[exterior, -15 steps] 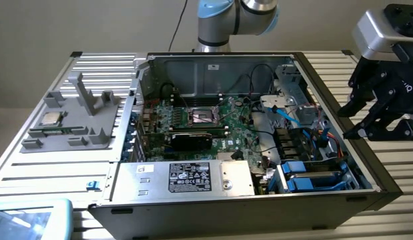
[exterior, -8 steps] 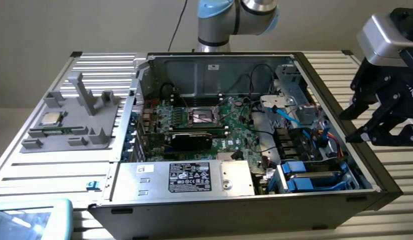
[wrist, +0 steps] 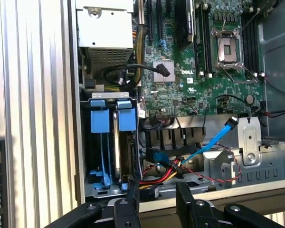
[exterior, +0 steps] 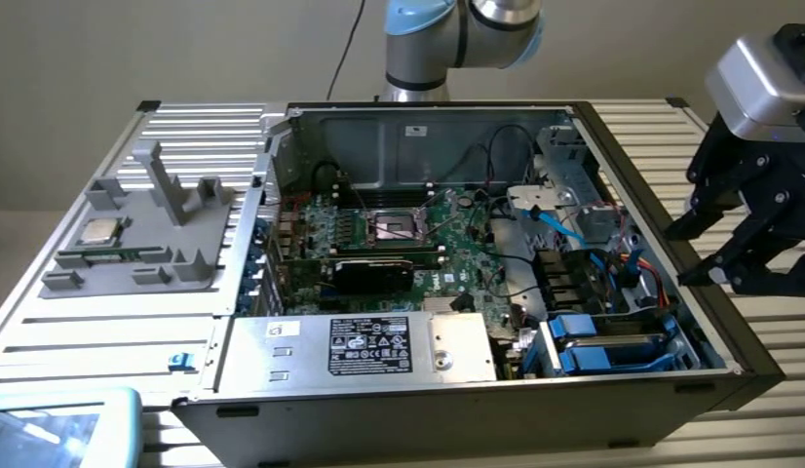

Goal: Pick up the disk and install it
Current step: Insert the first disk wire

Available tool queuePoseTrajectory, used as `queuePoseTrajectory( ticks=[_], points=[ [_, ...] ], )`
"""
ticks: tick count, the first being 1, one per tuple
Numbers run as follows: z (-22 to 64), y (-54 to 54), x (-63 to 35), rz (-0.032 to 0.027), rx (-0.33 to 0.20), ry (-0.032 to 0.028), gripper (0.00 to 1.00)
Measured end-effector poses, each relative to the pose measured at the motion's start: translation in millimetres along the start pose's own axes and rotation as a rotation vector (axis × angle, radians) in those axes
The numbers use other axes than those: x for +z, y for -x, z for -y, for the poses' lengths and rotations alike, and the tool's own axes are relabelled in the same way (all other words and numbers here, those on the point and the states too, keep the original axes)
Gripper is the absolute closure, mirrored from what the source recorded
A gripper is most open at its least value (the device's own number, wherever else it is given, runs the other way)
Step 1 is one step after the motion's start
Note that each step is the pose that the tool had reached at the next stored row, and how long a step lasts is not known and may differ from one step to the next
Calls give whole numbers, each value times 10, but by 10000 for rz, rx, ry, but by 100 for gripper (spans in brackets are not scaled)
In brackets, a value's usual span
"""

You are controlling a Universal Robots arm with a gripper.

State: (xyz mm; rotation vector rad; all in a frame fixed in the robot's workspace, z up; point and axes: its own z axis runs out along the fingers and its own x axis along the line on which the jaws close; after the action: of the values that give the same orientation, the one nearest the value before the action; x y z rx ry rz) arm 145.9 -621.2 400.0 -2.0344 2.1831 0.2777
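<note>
Disk [exterior: 611, 343] and open computer case [exterior: 376, 419] sit on a ribbed silver table [exterior: 753, 429], with a plain beige wall [exterior: 181, 49] behind. Inside the case, next to the boxy power supply [exterior: 364, 346], the disk rests in the corner drive bay, silver-grey metal framed by a bright blue bracket. My gripper [exterior: 689, 255] hangs just outside the case wall near that bay, fingers spread, grasping nothing.

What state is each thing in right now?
pincer: open, empty, over the case's edge.
disk: sitting in the drive bay, not held.
computer case: side open, insides exposed.
CPU chip: lying on the grey tray outside the case.
blue cable: one end loose, sticking up.
</note>
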Motion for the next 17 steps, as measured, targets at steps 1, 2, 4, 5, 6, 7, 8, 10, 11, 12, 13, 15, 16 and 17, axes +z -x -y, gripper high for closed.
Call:
queuePoseTrajectory(
  ticks=[1,2,4,5,6,7,8,10,11,12,13,15,16,17],
  points=[
    [1,-16,-4,23,-10,4,56],
    [4,-50,-11,96,-23,13,56],
    [7,-88,-21,260,-30,26,56],
    [7,-105,-23,356,-33,32,56],
    [8,-118,-25,420,-37,38,56],
    [10,-126,-25,448,-46,43,56],
    [13,-130,-26,463,-62,50,56],
    [19,-139,-27,517,-102,65,56],
    [22,-143,-27,552,-122,74,56],
    [24,-145,-28,585,-146,83,56],
    [26,-147,-27,616,-175,93,56],
    [26,-157,-28,648,-248,114,56],
    [27,-161,-28,648,-309,131,56],
    [28,-169,-28,645,-368,147,56]
  ],
)
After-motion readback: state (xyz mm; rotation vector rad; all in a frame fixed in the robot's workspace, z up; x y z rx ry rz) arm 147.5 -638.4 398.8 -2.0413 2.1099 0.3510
